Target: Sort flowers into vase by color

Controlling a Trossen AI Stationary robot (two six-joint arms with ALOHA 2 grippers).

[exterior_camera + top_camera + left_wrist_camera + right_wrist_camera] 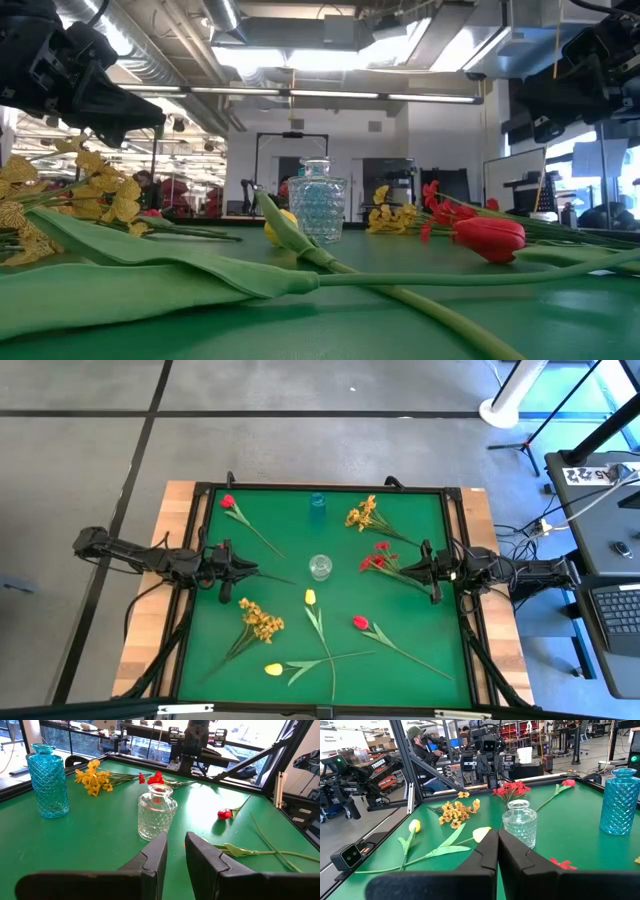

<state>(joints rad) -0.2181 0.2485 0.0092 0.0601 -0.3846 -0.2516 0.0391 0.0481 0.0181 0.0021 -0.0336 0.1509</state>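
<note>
I have both arms parked at the table's side edges, the left gripper (243, 571) with a narrow gap between its fingers and holding nothing, the right gripper (405, 568) pinched closed and, as far as its wrist view lets me judge, empty too. None of the flowers are in a vase yet: the clear vase (320, 567) stands mid-table and the blue vase (317, 502) by the far edge. I'd start with the red spray (376, 558) lying just ahead of the right gripper: open wide, come down on the thin stem well behind the blossoms, and lift before swinging. The high view gives me the full layout, including the yellow tulip (310, 597) and yellow spray (259, 619) toward the near edge; the low view is partly blocked by leaves but shows how flat the stems lie.
</note>
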